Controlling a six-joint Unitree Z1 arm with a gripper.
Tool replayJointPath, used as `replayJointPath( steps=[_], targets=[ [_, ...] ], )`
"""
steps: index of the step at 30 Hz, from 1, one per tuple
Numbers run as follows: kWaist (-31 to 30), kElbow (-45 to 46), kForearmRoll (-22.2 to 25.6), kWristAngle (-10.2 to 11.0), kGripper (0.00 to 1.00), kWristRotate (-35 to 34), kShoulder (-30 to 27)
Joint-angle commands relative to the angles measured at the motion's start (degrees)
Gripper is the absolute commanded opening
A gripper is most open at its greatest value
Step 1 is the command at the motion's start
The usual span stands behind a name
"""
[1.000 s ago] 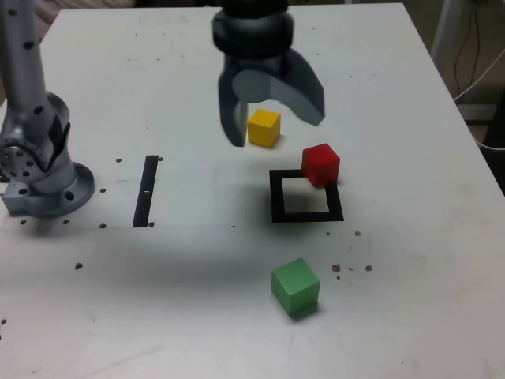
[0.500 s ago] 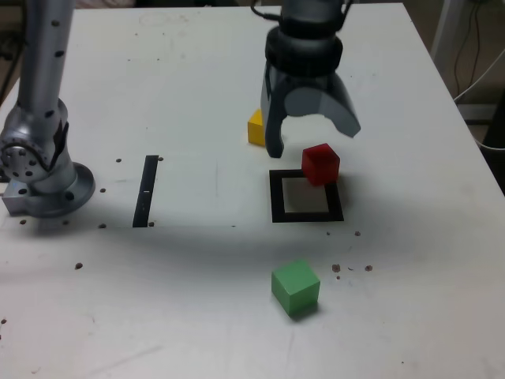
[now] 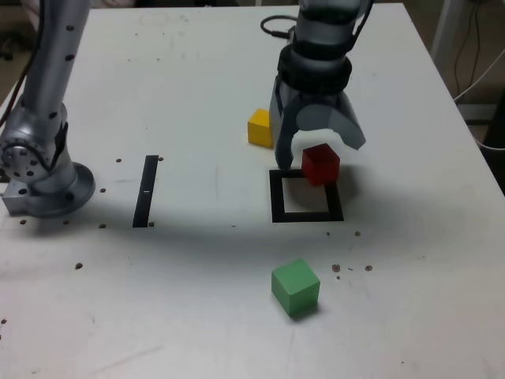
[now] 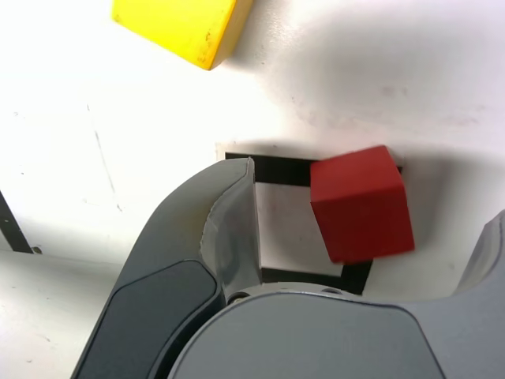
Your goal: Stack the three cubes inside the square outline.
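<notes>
Over the square outline (image 3: 307,197) our gripper (image 3: 319,155) hangs spread, straddling the red cube (image 3: 320,163) at its two-o'clock corner; we've stacked nothing yet.

- Exterior view: even, moderately bright illumination; the white bench (image 3: 410,260) reads pale grey with no blown highlights.
- A broad, soft-edged shadow band crosses the bench in front of the arm base (image 3: 43,185) (its edges are diffuse).
- The claw (image 3: 319,158) casts a soft shadow around the red cube (image 3: 320,163); the green cube (image 3: 295,287) casts a faint shadow beside itself.
- Exterior sharpness is moderate; fine specks on the bench look slightly smeared.
- Wrist view: the bench (image 4: 95,134) is overexposed to near pure white, with grey shading beyond the red cube (image 4: 361,204).
- The claw (image 4: 363,260) fills the near field, slightly soft, with a dull sheen on one finger (image 4: 233,237).
</notes>
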Motion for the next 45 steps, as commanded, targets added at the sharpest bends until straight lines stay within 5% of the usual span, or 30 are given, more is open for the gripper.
replayJointPath(
  steps=[1,25,34,45],
  targets=[
    [0.09,0.15,-0.32,0.10,0.94,-0.19,1.06],
    [0.09,-2.99,-2.09,1.16,0.57,0.16,4.73],
    [0.10,-3.26,-2.27,1.97,0.22,0.72,3.94],
    [-0.37,-3.54,-2.12,0.51,0.20,0.85,3.39]
  ],
)
